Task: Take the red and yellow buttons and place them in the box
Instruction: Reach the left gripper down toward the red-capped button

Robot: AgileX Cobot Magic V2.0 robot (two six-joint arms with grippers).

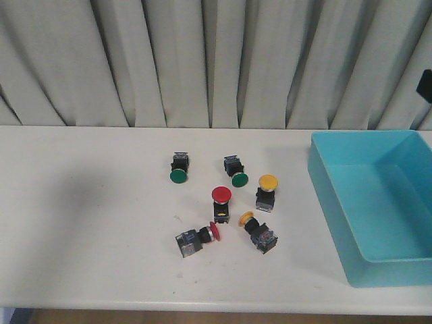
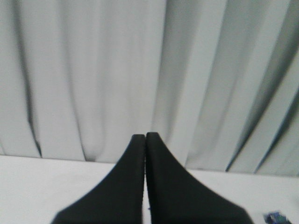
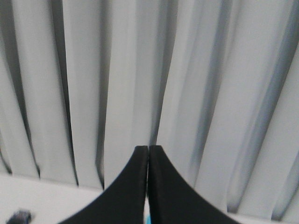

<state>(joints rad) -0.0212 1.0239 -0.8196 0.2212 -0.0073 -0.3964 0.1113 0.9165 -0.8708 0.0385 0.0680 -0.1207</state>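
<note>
Looking over the scene: we saw a white table (image 1: 81, 223) before a pale pleated curtain (image 1: 202, 61), with six push-button switches near its middle and the box to the right.
Box: the turquoise box (image 1: 335, 209) sat at the table's right side, and the part of its floor we could see held nothing.
Red buttons: one red button (image 1: 221, 196) stood cap-up in the middle of the cluster; a second red button (image 1: 198, 239) lay on its side just nearer us.
Yellow buttons: one yellow button (image 1: 267, 190) stood closest to the box; another yellow button (image 1: 257, 231) lay tipped over near the second red one.
Green buttons: two green-capped switches (image 1: 179, 168) (image 1: 235, 171) lay at the back of the cluster; these were not ours to move.
Left jaws: the left gripper (image 2: 145, 138) had its jaws pressed together, gripping nothing, aimed at the curtain.
Right jaws: the right gripper (image 3: 148, 149) likewise had its jaws closed and empty.
Progress: we judged nothing placed yet; all four red and yellow buttons were left to collect.
</note>
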